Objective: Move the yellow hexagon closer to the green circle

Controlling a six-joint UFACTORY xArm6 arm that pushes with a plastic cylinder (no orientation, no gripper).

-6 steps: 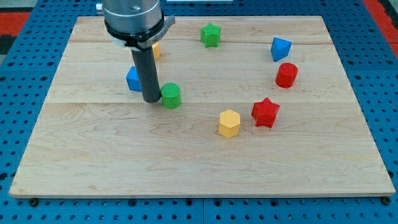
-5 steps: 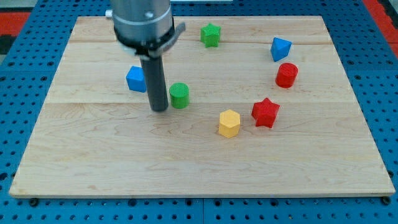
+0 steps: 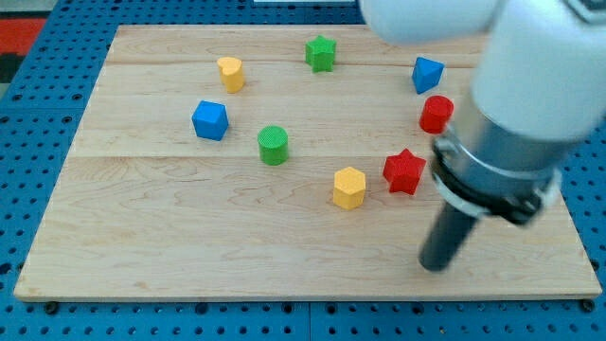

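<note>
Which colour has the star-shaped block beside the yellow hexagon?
Red. The star shows clearly in the camera view, right of the yellow hexagon.

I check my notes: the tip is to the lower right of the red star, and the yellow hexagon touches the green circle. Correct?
Not quite. In the camera view the yellow hexagon lies apart from the green circle. My tip is indeed to the lower right of the red star.

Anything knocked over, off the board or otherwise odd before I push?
Nothing stands out. All eight blocks sit flat on the wooden board, none touching. My tip is toward the view's bottom right, below the red star, apart from the yellow hexagon and green circle.
</note>
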